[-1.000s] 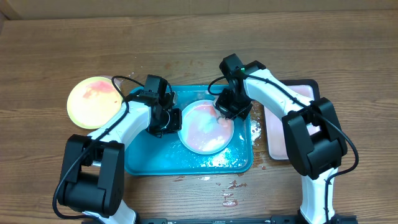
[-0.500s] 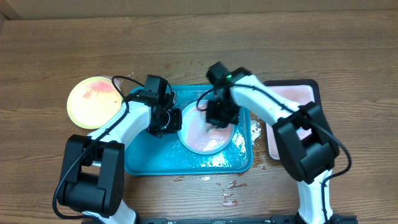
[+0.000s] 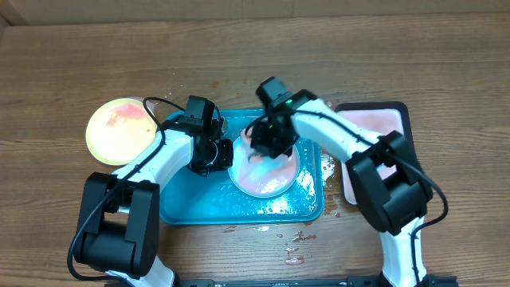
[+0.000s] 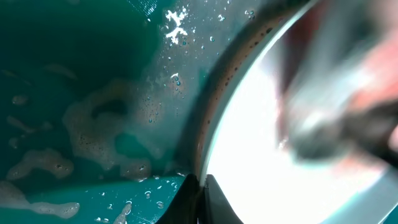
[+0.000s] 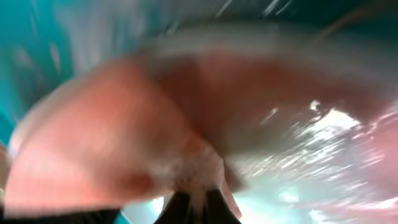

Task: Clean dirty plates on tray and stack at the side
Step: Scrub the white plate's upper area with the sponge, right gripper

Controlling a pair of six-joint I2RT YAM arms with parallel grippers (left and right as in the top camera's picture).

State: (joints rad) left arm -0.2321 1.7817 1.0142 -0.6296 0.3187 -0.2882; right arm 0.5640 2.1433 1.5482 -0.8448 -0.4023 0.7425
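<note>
Suds and water cover the tray (image 3: 199, 201), which lies on the worktop (image 3: 80, 64) under both hands. On it rests the pale plate (image 3: 267, 182), its face streaked pinkish red. The left hand (image 3: 217, 155) sits at that plate's left edge, closed on the rim; in the left wrist view its fingertips (image 4: 217, 205) pinch the rim of the pale plate (image 4: 249, 143) from both sides, with wet teal tray (image 4: 74, 68) and a patch of foam (image 4: 93, 124) just beyond them. The right hand (image 3: 267, 145) is low over the upper left part of the plate, close to the left hand, with its jaws closed. The right wrist view is heavily blurred: dark fingertips (image 5: 180, 208) show at the bottom edge with a pinkish mass and white foam just ahead of them, and whether anything is pinched between them cannot be told. A yellow plate (image 3: 119, 130) with a red smear lies flat on the worktop, off the tray, well out to the left of the left hand. A pink tray (image 3: 381, 121) with a black rim lies just beside the teal one, to the right of the right hand and partly under the right arm. Small reddish wet spots (image 3: 296, 237) mark the worktop near the tray's front edge, on the near side of the right hand.
</note>
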